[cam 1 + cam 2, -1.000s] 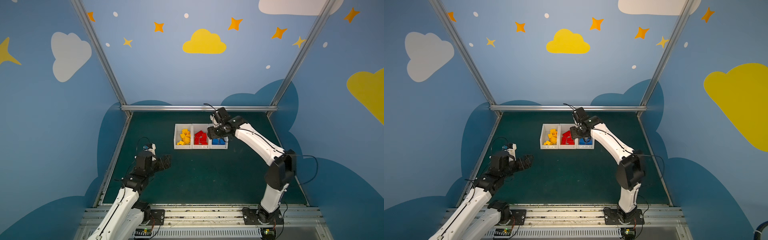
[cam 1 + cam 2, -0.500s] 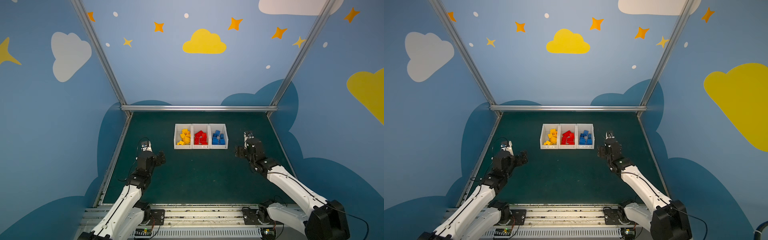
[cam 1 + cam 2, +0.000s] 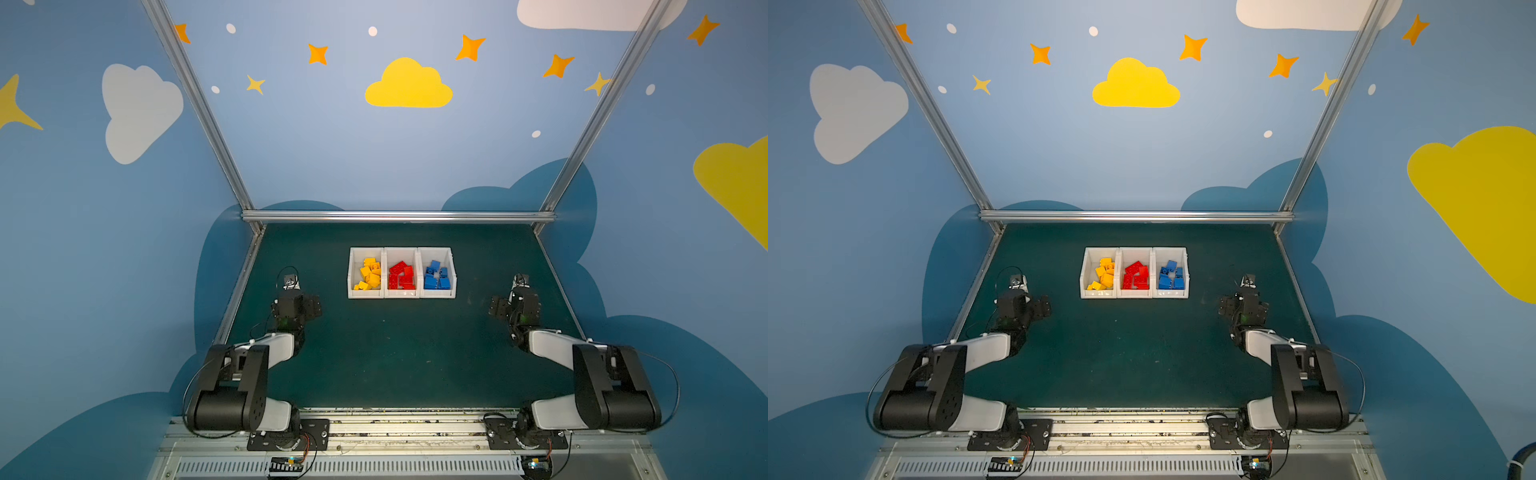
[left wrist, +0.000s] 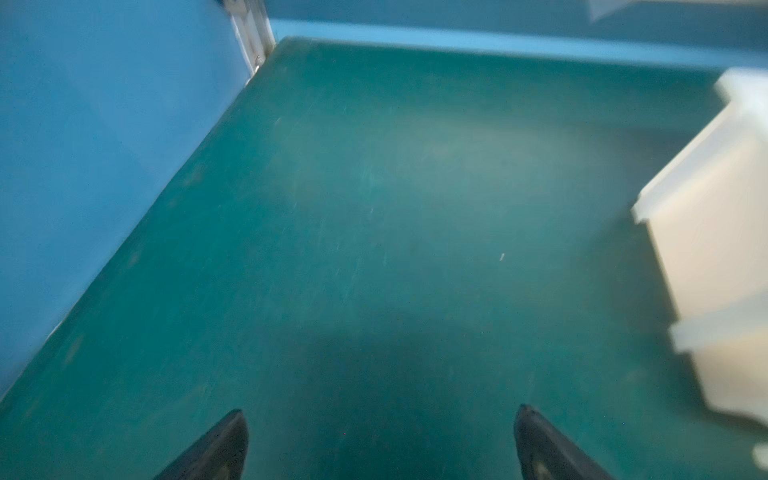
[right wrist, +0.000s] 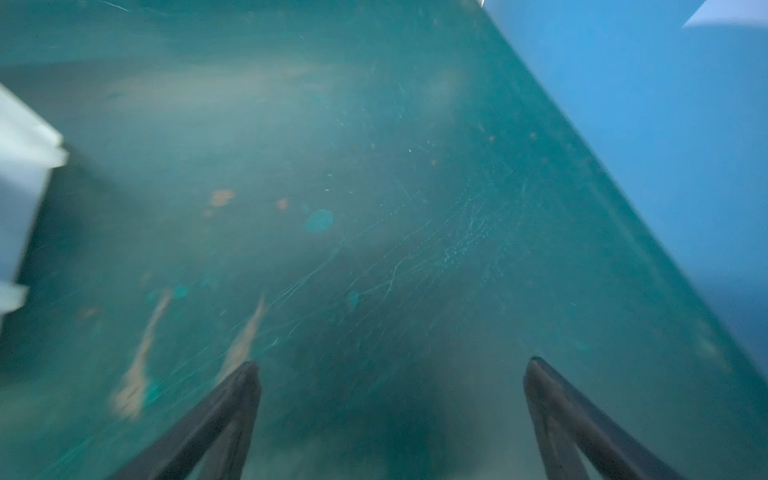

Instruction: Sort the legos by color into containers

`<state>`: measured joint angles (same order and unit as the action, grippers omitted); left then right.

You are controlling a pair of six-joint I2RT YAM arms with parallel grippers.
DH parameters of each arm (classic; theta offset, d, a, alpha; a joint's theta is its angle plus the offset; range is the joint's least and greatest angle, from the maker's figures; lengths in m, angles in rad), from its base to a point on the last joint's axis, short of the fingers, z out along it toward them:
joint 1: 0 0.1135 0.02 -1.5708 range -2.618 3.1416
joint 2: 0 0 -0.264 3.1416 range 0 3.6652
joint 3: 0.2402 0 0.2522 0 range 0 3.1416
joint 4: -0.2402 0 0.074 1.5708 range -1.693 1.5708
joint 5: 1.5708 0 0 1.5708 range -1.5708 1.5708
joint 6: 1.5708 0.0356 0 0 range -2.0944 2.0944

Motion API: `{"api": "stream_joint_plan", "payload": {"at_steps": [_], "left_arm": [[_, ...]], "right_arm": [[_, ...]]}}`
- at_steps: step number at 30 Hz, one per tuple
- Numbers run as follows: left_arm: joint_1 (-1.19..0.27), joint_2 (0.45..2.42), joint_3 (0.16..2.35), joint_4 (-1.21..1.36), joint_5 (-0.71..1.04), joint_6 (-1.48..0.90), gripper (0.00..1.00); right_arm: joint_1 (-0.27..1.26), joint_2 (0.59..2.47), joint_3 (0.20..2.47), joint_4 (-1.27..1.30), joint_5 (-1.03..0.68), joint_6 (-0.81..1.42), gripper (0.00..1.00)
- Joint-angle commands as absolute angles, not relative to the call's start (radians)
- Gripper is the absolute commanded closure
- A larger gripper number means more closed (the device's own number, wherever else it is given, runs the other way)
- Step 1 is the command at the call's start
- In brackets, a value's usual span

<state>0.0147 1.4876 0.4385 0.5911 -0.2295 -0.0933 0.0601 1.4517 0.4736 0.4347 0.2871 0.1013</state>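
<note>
Three white containers stand in a row at the middle back of the green mat in both top views. The left container (image 3: 365,294) holds yellow legos (image 3: 369,274), the middle one (image 3: 402,294) red legos (image 3: 401,275), the right one (image 3: 437,294) blue legos (image 3: 436,277). No loose lego shows on the mat. My left gripper (image 3: 311,308) rests low at the left of the mat, open and empty (image 4: 380,411). At the right of the mat my right gripper (image 3: 498,308) is also low, open and empty (image 5: 392,365). Both arms are folded back.
The left wrist view shows a white container wall (image 4: 715,232) to one side and the blue side wall (image 4: 104,124). In the right wrist view a container corner (image 5: 20,166) sits at the edge, and the mat (image 5: 374,208) is scratched and stained. A metal rail (image 3: 399,216) bounds the back.
My right arm has pulled back from over the blue container to the right of the mat and folded down, its jaws spreading. My left arm has also drawn back and folded.
</note>
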Motion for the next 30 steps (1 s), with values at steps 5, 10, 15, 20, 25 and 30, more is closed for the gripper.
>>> {"api": "stream_joint_plan", "payload": {"at_steps": [5, 10, 15, 20, 25, 30], "left_arm": [[0.025, 1.551, 0.405, 0.819, -0.026, -0.029, 0.01], [0.025, 1.528, 0.420, 0.757, -0.014, -0.008, 0.01], [0.025, 1.525, 0.419, 0.756, -0.013, -0.003, 0.01], [0.025, 1.525, 0.419, 0.754, -0.014, -0.003, 0.01], [0.025, 1.527, 0.420, 0.752, -0.012, -0.003, 0.01], [0.025, 1.536, 0.438, 0.730, -0.006, 0.000, 0.01]], "right_arm": [[0.056, 1.448, 0.499, 0.493, 0.199, 0.118, 0.01], [0.055, 1.448, 0.499, 0.493, 0.199, 0.118, 0.01], [0.056, 1.448, 0.499, 0.492, 0.200, 0.117, 0.01], [0.055, 1.448, 0.499, 0.493, 0.201, 0.118, 0.01], [0.055, 1.448, 0.499, 0.492, 0.201, 0.118, 0.01], [0.055, 1.451, 0.500, 0.492, 0.201, 0.118, 0.01]]}}
